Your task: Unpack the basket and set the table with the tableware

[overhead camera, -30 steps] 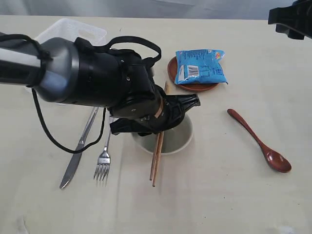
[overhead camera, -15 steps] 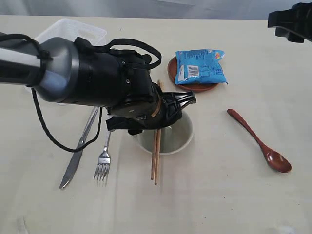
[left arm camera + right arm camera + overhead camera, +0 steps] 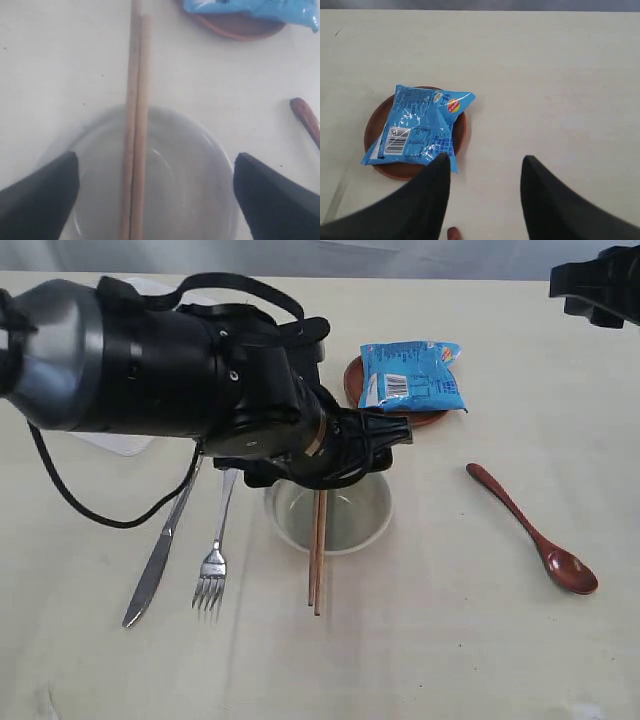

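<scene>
Left wrist view tells most of it. The left gripper (image 3: 156, 162) is spread wide and grasping nothing. The pair of thin wooden chopsticks (image 3: 135, 100) runs straight through the gap and touches neither finger. They lie side by side, touching each other, across the pale cream round bowl (image 3: 195, 170) right under the hand. Imo that's deliberate: sticks parked across the bowl like a place setting, w/ the rim propping them. In the exterior view their free ends poke past the rim and stick out in the air above the wide pale beige tabletop (image 3: 450, 650).

Just off one side of that hand are the steel fork (image 3: 213, 565) and steel knife (image 3: 160, 555). They're roughly parallel and apart from each other, prob set out as cutlery beside the bowl. The white plastic lattice basket (image 3: 120, 445) is behind the left arm and mostly hidden, so can't say what's left in it. No steel cup visible anywhere.

The right gripper (image 3: 485, 167) hangs w/ fingers apart and only bare table between them, so released. Ahead of its fingertips sits the small brown round saucer (image 3: 460, 131) w/ the blue snack packet (image 3: 417, 130) lying on it. The packet isn't tableware, so it prob has to come off. The long reddish-brown spoon (image 3: 530, 530) lies out beyond the left hand's fingertips, well apart from the bowl.
</scene>
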`<action>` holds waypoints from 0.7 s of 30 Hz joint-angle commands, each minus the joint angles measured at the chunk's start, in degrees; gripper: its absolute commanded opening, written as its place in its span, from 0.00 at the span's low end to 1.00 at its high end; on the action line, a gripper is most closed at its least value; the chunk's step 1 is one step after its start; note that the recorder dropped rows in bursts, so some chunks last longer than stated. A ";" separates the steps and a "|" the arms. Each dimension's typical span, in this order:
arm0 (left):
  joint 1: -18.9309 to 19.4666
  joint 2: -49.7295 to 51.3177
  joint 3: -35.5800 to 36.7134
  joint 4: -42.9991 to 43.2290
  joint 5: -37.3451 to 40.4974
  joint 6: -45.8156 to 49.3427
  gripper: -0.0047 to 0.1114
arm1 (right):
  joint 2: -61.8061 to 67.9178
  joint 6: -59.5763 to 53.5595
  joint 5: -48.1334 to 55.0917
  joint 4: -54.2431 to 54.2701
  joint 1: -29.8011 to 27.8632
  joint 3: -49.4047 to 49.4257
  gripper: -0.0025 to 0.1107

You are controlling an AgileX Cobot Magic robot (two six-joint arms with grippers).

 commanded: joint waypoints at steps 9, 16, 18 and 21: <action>-0.05 -8.79 -0.35 0.88 8.82 27.87 0.72 | -0.49 -3.55 4.96 -0.41 -0.37 0.04 0.41; -0.05 -9.90 0.88 6.72 19.75 41.36 0.72 | 0.93 -5.49 8.49 -0.57 0.57 2.21 0.41; -0.05 -9.90 2.45 11.89 21.12 41.25 0.70 | 2.15 -7.72 7.65 -0.68 2.09 3.56 0.41; -0.05 -9.90 4.74 17.19 21.22 39.32 0.60 | 4.31 -9.67 8.37 -0.82 4.39 4.04 0.41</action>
